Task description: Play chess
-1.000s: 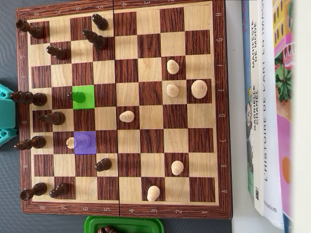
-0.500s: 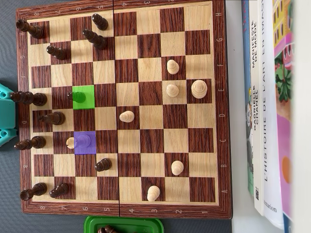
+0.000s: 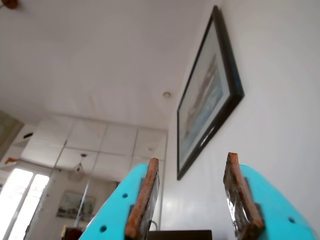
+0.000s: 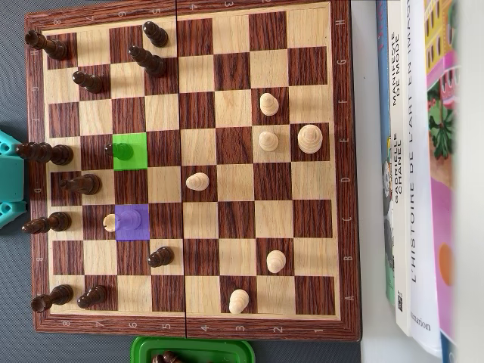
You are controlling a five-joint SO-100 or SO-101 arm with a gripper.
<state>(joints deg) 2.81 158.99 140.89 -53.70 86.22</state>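
Note:
The wooden chessboard (image 4: pixel 197 327) fills the overhead view. Dark pieces, such as one (image 4: pixel 83 184), stand mostly along its left side. Light pieces, such as one (image 4: pixel 197 181), are spread over the middle and right. A green-marked square (image 4: pixel 134 155) has a small dark piece at its left edge. On a purple-marked square (image 4: pixel 136 229) stands a light piece (image 4: pixel 111 222). In the wrist view my gripper (image 3: pixel 193 158) points up at a ceiling and wall; it is open, with nothing between its teal fingers (image 3: pixel 142 200). Only a teal part of the arm (image 4: pixel 7 181) shows at the overhead view's left edge.
A green tray (image 4: pixel 193 350) holding a dark piece sits just below the board's lower edge. Books (image 4: pixel 412 166) lie along the board's right side. A framed picture (image 3: pixel 205 100) hangs on the wall in the wrist view.

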